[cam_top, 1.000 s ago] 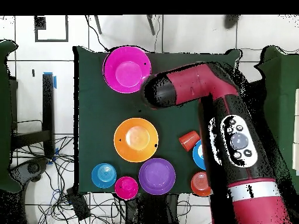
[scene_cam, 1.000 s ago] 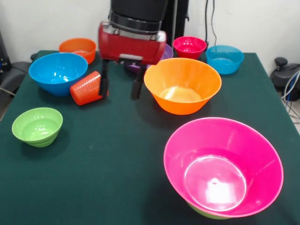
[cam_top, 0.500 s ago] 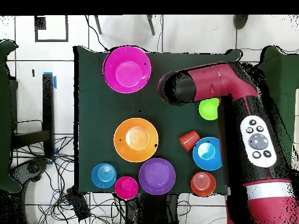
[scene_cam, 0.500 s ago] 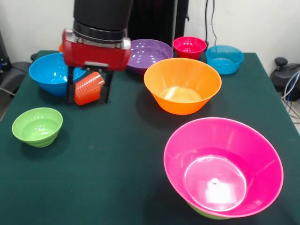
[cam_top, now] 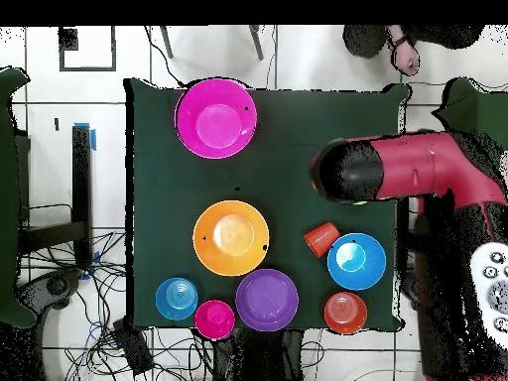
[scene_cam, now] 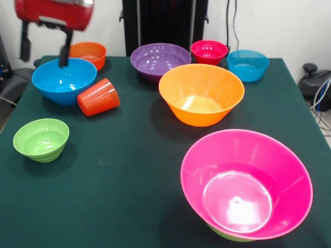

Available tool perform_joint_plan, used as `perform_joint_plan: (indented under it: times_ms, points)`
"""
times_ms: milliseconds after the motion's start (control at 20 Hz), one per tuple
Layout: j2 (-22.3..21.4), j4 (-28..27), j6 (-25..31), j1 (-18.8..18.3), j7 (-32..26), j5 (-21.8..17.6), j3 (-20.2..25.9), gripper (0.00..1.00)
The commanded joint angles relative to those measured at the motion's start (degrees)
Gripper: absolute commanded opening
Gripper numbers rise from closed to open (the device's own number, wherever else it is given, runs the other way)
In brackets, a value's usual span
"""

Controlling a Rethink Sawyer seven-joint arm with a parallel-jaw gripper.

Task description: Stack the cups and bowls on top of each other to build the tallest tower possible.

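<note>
The orange-red cup [scene_cam: 98,96] lies on its side against the medium blue bowl [scene_cam: 64,80]; in the overhead view the cup [cam_top: 320,238] lies beside that bowl [cam_top: 355,261]. My gripper [scene_cam: 44,49] hangs open and empty, high at the far left, above the table near the small green bowl and well clear of the cup. The big pink bowl [scene_cam: 245,183] stands near the front right, nested on a green bowl whose edge [scene_cam: 227,235] shows under it. The large orange bowl [scene_cam: 200,94] stands mid-table. A small green bowl [scene_cam: 41,138] stands alone at the left.
The purple bowl [scene_cam: 160,60], the small magenta-red bowl [scene_cam: 209,51], the small blue bowl [scene_cam: 247,64] and the small orange bowl [scene_cam: 87,53] line the far edge. In the overhead view my arm [cam_top: 397,169] covers the small green bowl. A person's hand [cam_top: 402,50] shows beyond the table.
My gripper has risen and swung to the left in the front view, away from the cup. The cup still lies on its side by the blue bowl.
</note>
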Motion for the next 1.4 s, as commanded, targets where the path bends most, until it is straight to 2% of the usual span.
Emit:
perform_joint_plan:
  times_ms: [50, 200, 500, 650, 800, 950, 1150, 1400]
  points:
    - [-4.8, 8.9, 8.0, -1.1, -18.2, 0.3, -0.8, 1.0]
    - [-3.7, 9.5, 7.8, -0.5, -15.1, -1.9, -1.7, 1.0]
    - [-1.4, 12.5, 2.7, 0.8, -6.7, -4.6, -4.9, 1.0]
    - [-1.5, 15.9, -1.6, 1.0, -1.2, -4.4, -6.5, 1.0]
    - [-1.5, 18.8, -3.4, 1.4, 1.9, -4.5, -8.0, 1.0]
    - [-0.6, 21.8, -3.8, 0.7, 1.8, -1.3, -7.9, 1.0]
    - [1.3, 26.2, -3.4, -2.7, -1.1, 6.3, -5.0, 1.0]
    - [5.8, 29.4, -4.5, -5.4, -3.0, 10.6, -2.6, 1.0]
